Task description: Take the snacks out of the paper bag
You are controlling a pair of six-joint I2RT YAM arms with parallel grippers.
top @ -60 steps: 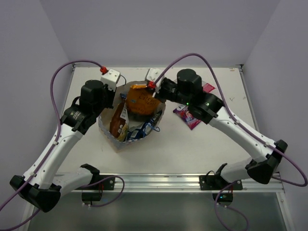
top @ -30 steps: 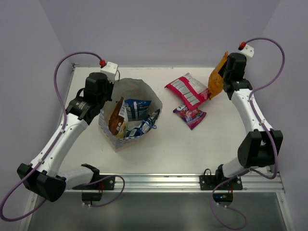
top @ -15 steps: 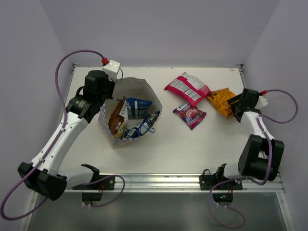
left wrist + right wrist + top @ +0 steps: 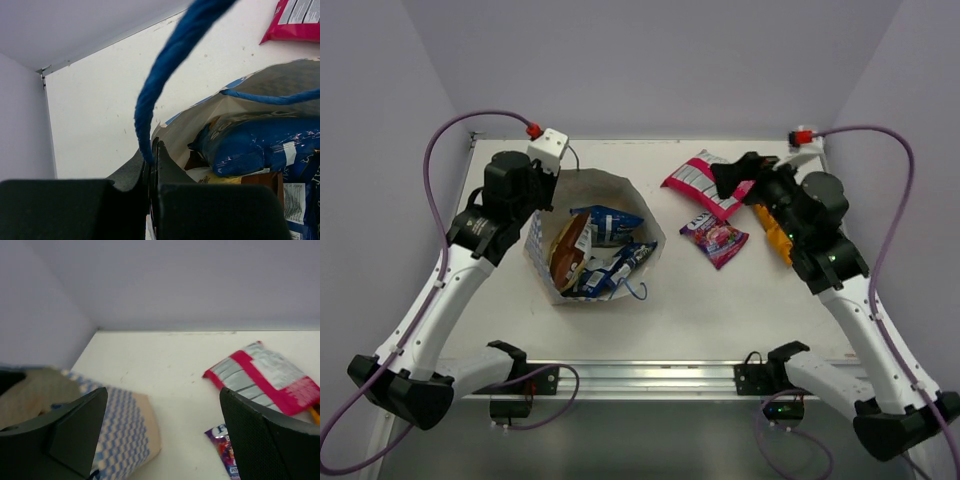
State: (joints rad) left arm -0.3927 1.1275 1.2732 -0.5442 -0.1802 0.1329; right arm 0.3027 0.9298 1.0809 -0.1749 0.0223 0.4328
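The paper bag (image 4: 642, 222) stands open at mid-left, its blue patterned side (image 4: 120, 435) also in the right wrist view. Inside lie a blue Doritos packet (image 4: 605, 222) (image 4: 250, 145), a brown-red chip packet (image 4: 565, 257) and small blue-white packets (image 4: 617, 265). My left gripper (image 4: 534, 222) (image 4: 151, 150) is shut on the bag's left rim, together with its blue string handle (image 4: 165, 65). My right gripper (image 4: 730, 178) (image 4: 164, 392) hangs open and empty above the pink-white striped packet (image 4: 698, 178) (image 4: 265, 377). The magenta candy (image 4: 715, 238) (image 4: 225, 447) lies beside it. An orange packet (image 4: 775, 235) is partly hidden under the right arm.
White walls stand close behind and on both sides of the table (image 4: 720, 300). Purple cables (image 4: 880, 140) arc over both arms. A metal rail (image 4: 650, 378) runs along the near edge between the arm bases.
My right gripper laid the orange packet on the table at the right, opened wide, and swung back left over the pink-white striped packet. The bag's mouth has spread a little; the left gripper keeps its hold.
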